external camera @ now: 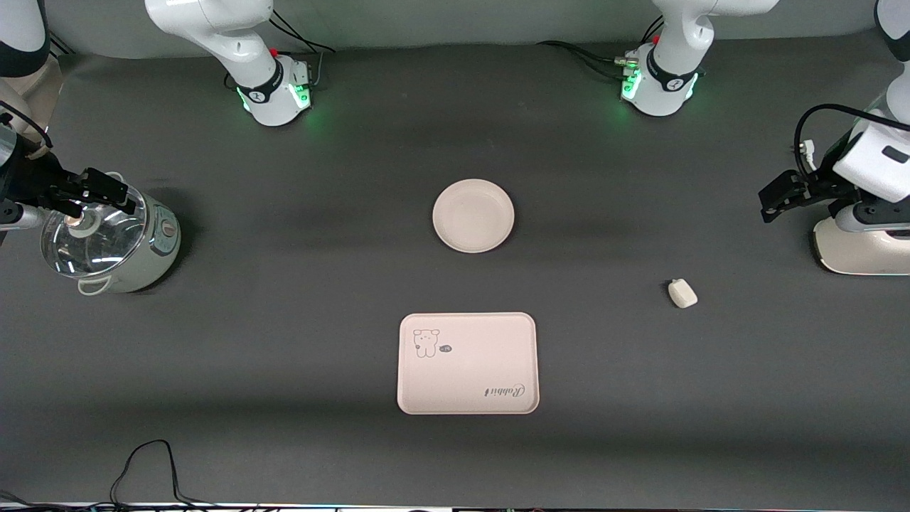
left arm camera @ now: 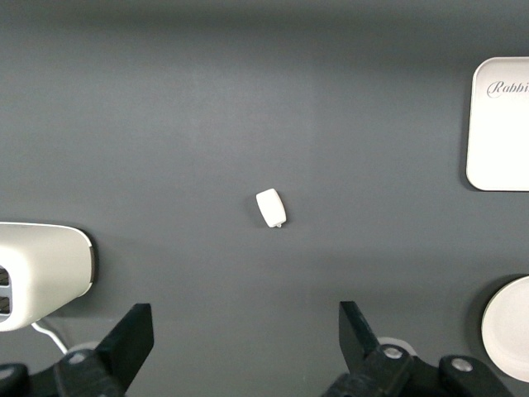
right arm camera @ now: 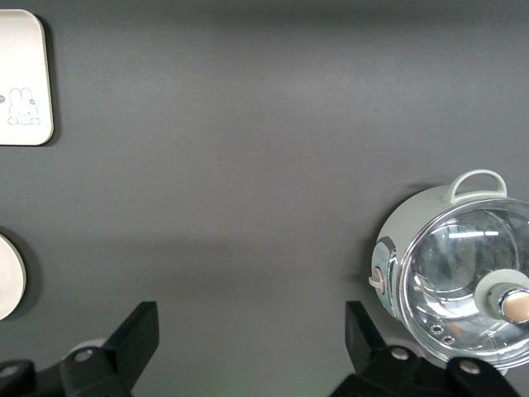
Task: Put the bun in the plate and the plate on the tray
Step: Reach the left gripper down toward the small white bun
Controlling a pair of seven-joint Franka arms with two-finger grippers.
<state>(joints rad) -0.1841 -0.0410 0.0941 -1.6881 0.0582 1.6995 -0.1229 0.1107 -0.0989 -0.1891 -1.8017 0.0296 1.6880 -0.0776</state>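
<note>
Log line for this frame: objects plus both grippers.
bun: on table, toward left arm's end | plate: empty | tray: empty, nearer camera than plate | left gripper: open, waiting | right gripper: open, over pot

White arms, black end effectors [external camera: 782, 195] (apparently matte)

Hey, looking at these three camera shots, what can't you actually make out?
- Small mark beside the animal drawing on the tray: too small to read, front view.
- White appliance at the left arm's end: cut off by the frame edge in the front and left wrist views.
- Pot contents: hidden by glare on its glass lid.
- Plate: cut off in both wrist views.
</note>
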